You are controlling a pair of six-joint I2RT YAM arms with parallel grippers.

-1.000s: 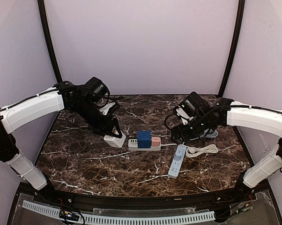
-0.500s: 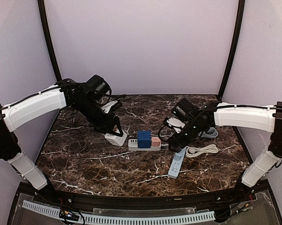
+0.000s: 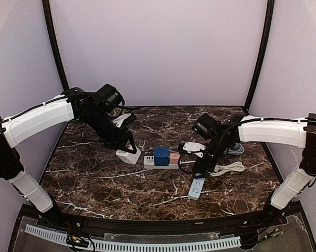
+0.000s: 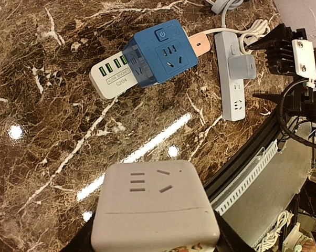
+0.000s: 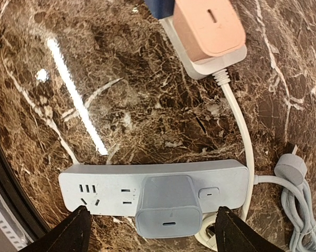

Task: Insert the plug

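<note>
My left gripper (image 3: 125,148) is clamped on the white cube plug (image 4: 153,210), held near the white strip (image 4: 113,79) and not yet in. My right gripper (image 5: 150,231) stands wide astride the grey charger (image 5: 168,207), which looks seated in the pale strip (image 5: 95,184); I judge its insertion is already done.

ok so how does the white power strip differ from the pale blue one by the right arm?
White strip carries two adapters, a blue cube and a pink one; pale blue strip carries one grey-blue charger. White strip lies crosswise on the table; pale blue strip runs roughly front to back. Both lie flat, each with a cord.
</note>
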